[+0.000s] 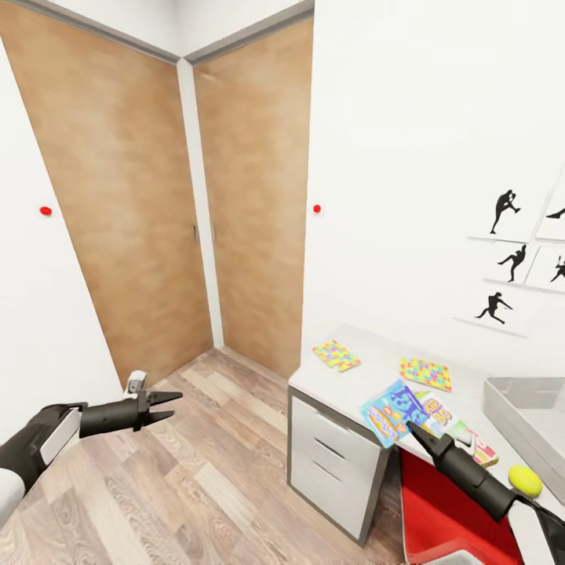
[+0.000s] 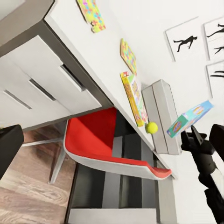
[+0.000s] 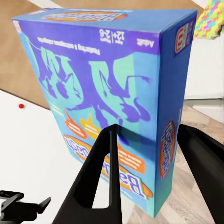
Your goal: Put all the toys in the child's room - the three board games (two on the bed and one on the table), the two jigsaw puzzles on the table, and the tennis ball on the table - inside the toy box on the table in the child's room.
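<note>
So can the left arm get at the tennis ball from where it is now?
Probably not. The left pincer hangs open over the floor, off the table's end, while the tennis ball lies at the far side, beyond the right pincer and the blue board game it holds.

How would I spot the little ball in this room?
Find the long pale desk under the silhouette pictures. Near its front edge, beside the grey tray, sits the tennis ball: small, round and yellow-green, while everything around it is flat and printed.

Black arms (white-cuffed), pointed claws.
</note>
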Motion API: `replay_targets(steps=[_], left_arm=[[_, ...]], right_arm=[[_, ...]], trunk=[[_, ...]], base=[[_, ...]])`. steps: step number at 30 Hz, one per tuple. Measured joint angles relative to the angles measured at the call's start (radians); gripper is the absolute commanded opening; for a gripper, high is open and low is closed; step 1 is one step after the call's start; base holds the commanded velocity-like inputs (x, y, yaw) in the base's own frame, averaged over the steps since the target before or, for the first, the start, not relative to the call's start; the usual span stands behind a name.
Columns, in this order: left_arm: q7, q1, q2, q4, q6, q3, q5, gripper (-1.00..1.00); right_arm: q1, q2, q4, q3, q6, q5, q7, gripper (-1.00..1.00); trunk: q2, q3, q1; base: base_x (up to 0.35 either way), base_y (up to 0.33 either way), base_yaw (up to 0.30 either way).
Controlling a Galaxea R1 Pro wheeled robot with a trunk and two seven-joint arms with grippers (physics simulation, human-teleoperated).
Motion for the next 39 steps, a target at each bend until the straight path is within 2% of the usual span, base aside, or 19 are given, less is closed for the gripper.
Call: replay_targets(steps=[4, 17, 24, 39], left_arm=[[-0.026, 0.000, 0.010, -0.001, -0.001, -0.004, -0.001, 1.00], [-0.025, 0.001, 0.007, -0.001, -0.004, -0.007, -0.002, 1.00], [-0.025, 0.001, 0.004, -0.001, -0.004, -0.007, -0.002, 1.00], [-0.025, 0.001, 0.005, -0.001, -0.005, -0.006, -0.001, 1.00]], right_arm=[[0.003, 0.000, -0.001, -0.017, 0.014, -0.001, 0.002, -1.00], [0.005, 0.000, 0.003, -0.026, 0.013, -0.003, 0.004, -1.00], [0.005, 0.002, 0.010, -0.062, 0.011, -0.001, 0.006, -1.00], [0.005, 0.001, 0.020, -0.068, 0.009, 0.000, 0.008, -1.00]], trunk=[[0.000, -0.005, 0.000], [0.002, -0.020, 0.000], [0.002, -0.026, 0.000], [0.002, -0.031, 0.000]], base=[[0.000, 0.000, -0.122], [0.000, 0.000, -0.190], [0.000, 0.000, -0.236], [0.011, -0.004, -0.268]])
